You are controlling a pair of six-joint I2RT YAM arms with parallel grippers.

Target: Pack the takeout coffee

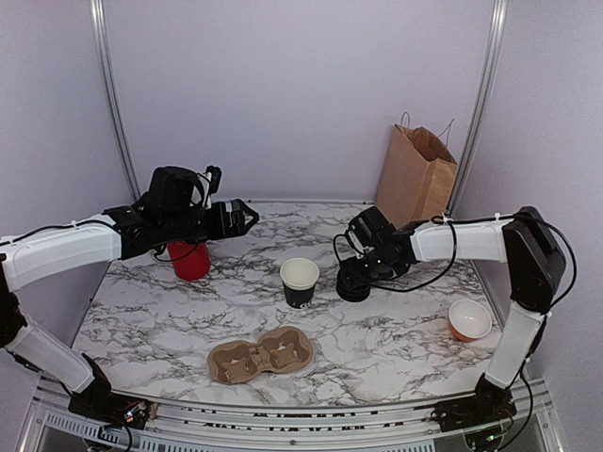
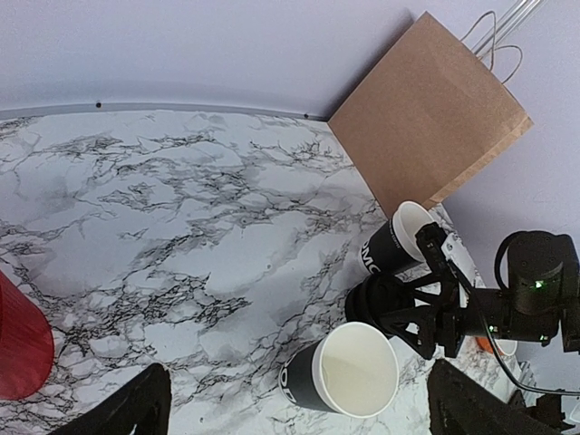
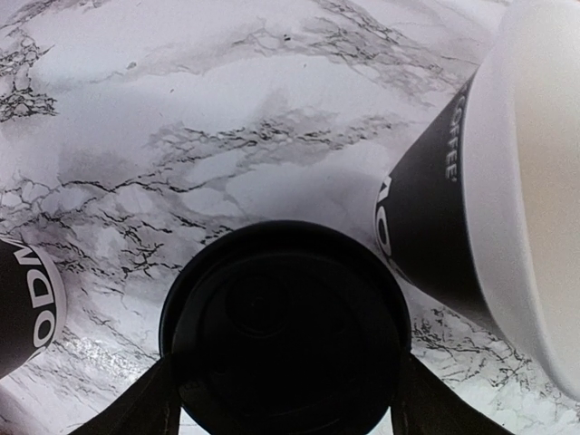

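An open black paper cup (image 1: 300, 282) with white print and a white inside stands mid-table with no lid on it; it also shows in the left wrist view (image 2: 340, 381). A second open black cup (image 2: 396, 241) stands behind the right arm, and fills the right of the right wrist view (image 3: 471, 181). My right gripper (image 1: 358, 275) is low on the table and opening around a round black lid (image 3: 285, 322), a finger on each side. The lid (image 1: 352, 285) sits right of the first cup. My left gripper (image 1: 243, 217) is open and empty, held high at the back left.
A red cup (image 1: 189, 260) stands under the left arm. A brown paper bag (image 1: 416, 175) stands at the back right. A cardboard two-cup carrier (image 1: 261, 359) lies near the front edge. A small orange bowl (image 1: 469, 320) sits at the right.
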